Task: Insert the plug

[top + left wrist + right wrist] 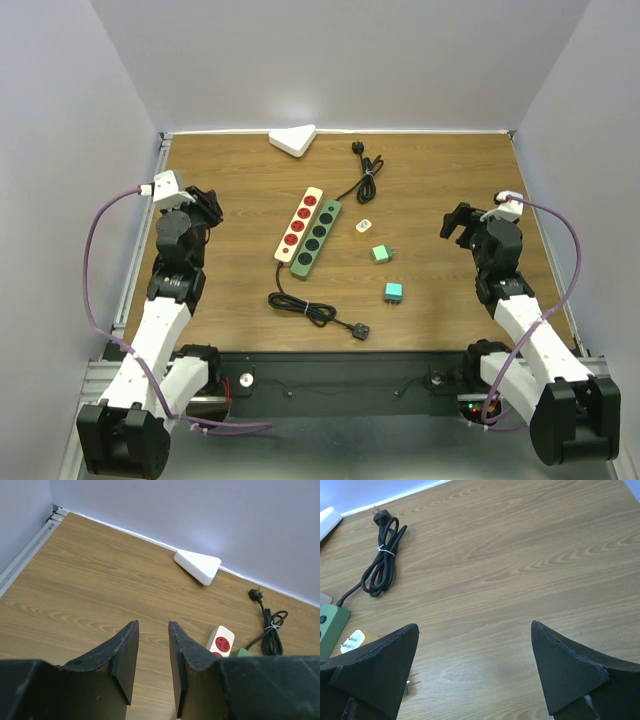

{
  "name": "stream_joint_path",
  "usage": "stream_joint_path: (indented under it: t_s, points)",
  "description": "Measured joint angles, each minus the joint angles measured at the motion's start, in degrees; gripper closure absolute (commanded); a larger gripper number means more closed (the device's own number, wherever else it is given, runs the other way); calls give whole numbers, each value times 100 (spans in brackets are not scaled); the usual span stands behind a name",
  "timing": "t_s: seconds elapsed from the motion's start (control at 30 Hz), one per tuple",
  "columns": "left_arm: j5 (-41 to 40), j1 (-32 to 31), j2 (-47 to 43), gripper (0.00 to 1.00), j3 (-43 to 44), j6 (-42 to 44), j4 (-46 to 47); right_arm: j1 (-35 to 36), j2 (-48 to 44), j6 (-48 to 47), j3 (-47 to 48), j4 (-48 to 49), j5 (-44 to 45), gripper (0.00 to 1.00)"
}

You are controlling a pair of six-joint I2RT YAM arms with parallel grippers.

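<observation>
White plug (365,226) | well left of right hand (452,224) | apart

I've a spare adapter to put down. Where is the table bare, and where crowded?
Bare: the far-left corner, left of the white triangle; the far-right stretch between the coiled cord and right gripper. Crowded: the middle, where both strips, a second cord and three adapters lie.

Wood-grain table (220,180) between plain pale lavender walls (340,60), soft light
</observation>
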Motion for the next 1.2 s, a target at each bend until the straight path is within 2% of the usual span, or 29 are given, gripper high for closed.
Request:
stream_joint_path:
  t_s: [0.3, 0.53, 0.7, 0.87, 1.1, 1.2]
  points:
    - [-297, -295, 74, 58, 133, 251, -221, 0, 37, -2, 9, -7, 2, 1]
    - [-658, -1517, 933, 58, 741, 756, -227, 0, 42, 2, 11, -11, -22, 1]
    - [-595, -2879, 2339, 55, 1558, 1298, -48, 0, 120, 7, 11, -39, -103, 1]
    - [-422, -3722, 3864, 55, 2671, 1840, 31, 0, 94, 24, 11, -109, -153, 1]
    - [181, -4148, 6000, 56, 4328, 2186, -407, 0, 24, 52, 11, -138, -181, 1]
    - [367, -4162, 6485, 56, 4610, 2253, -640, 0, -55, 52, 11, -136, -188, 0]
